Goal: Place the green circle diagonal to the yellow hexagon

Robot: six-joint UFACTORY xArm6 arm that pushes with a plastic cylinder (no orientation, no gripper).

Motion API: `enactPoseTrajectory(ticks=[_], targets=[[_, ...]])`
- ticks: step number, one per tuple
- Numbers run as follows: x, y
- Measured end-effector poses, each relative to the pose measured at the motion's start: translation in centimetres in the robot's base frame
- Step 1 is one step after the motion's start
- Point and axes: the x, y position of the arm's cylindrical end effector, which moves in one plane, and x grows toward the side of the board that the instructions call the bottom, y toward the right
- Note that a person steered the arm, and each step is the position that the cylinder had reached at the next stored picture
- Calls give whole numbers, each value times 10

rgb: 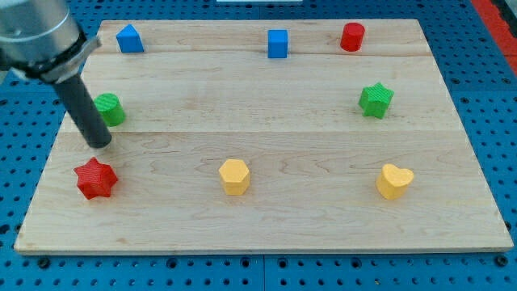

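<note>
The green circle (109,109) stands near the board's left edge, partly behind the rod. The yellow hexagon (234,176) sits at the lower middle of the board. My tip (99,144) rests on the board just below and slightly left of the green circle, close to it, and above the red star (96,179). The tip is far to the left of the yellow hexagon.
A blue block (129,39) is at the top left, a blue cube (278,44) at top middle, a red cylinder (352,36) at top right. A green star (376,99) is at the right, a yellow heart (394,181) at lower right. The wooden board (323,234) lies on a blue pegboard.
</note>
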Motion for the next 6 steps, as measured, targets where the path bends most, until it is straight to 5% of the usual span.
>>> enactPoseTrajectory(ticks=[1,2,5,6], targets=[[-4,-48],[-50,-29],[-58,64],[-125,40]])
